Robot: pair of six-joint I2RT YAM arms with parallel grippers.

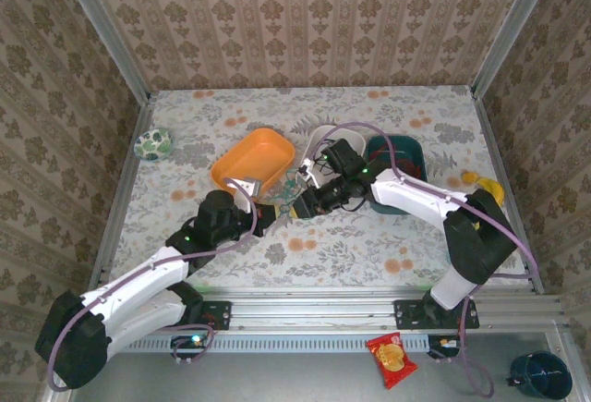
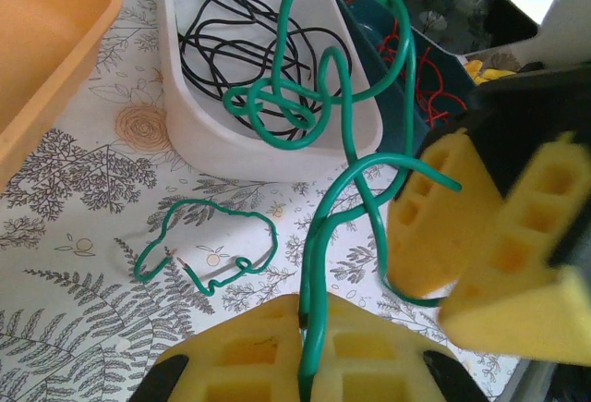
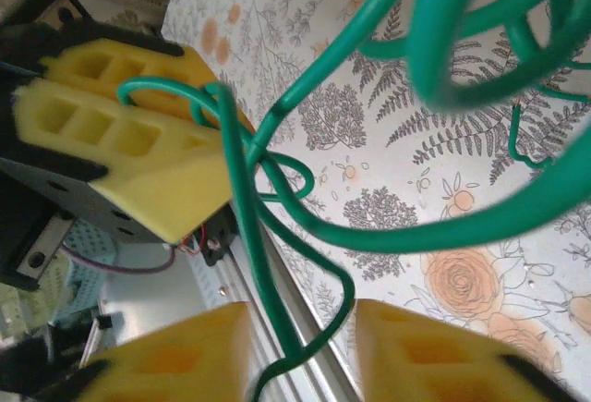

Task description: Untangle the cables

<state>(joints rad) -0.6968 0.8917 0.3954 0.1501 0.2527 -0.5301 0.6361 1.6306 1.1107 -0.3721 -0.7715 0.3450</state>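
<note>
A thick green cable (image 2: 355,189) rises from my left gripper (image 2: 309,314), which is shut on it, and loops over a white tray (image 2: 212,143) holding coiled black cables (image 2: 222,42). Red cables (image 2: 420,79) lie in a teal tray (image 2: 369,42) behind. My right gripper (image 3: 303,328) stands open, with a strand of the green cable (image 3: 416,236) running loose through the gap between its fingers. The two grippers are close together near the table's middle, left gripper (image 1: 270,221) and right gripper (image 1: 301,206). A thin green wire (image 2: 208,245) lies apart on the tablecloth.
An orange tray (image 1: 254,157) sits left of the white tray (image 1: 319,134) and the teal tray (image 1: 397,152). A small patterned bowl (image 1: 152,145) stands at the far left. A yellow object (image 1: 485,185) lies by the right edge. Metal rails frame the table.
</note>
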